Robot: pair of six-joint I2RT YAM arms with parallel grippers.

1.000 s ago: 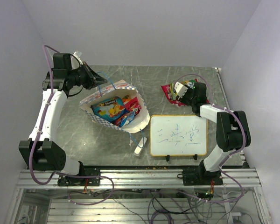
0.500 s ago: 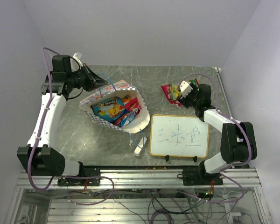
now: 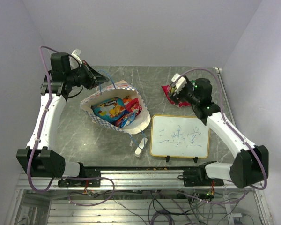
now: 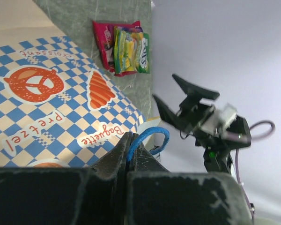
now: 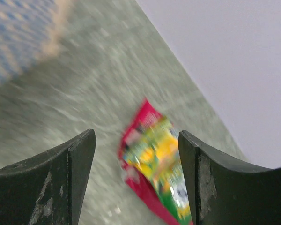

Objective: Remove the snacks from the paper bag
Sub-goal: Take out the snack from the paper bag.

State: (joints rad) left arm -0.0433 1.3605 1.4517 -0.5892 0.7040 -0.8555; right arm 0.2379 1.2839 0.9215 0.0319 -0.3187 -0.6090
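The paper bag (image 3: pixel 138 123) lies open on the table, with several snacks (image 3: pixel 108 108) inside: a blue packet and red ones beside it. My left gripper (image 3: pixel 97 80) is shut on the bag's blue cord handle (image 4: pixel 148 137) at the far left rim; the left wrist view shows the checkered bag side (image 4: pixel 61 108) under my gripper (image 4: pixel 130 141). A pink-red packet (image 4: pixel 102 38) and a yellow-green packet (image 4: pixel 132 48) lie on the table at the back right. My right gripper (image 3: pixel 176 86) hovers open and empty above them; its wrist view (image 5: pixel 136 136) shows them (image 5: pixel 154 161) blurred between the jaws.
A framed whiteboard (image 3: pixel 180 136) with writing lies at the front right, under the right arm. A white eraser block (image 3: pixel 139 149) lies between the bag and the whiteboard. The back wall is close behind the two packets.
The right arm has risen and swung left, lifting its open gripper off the two packets, which stay on the table. The left gripper has held the cord almost still.
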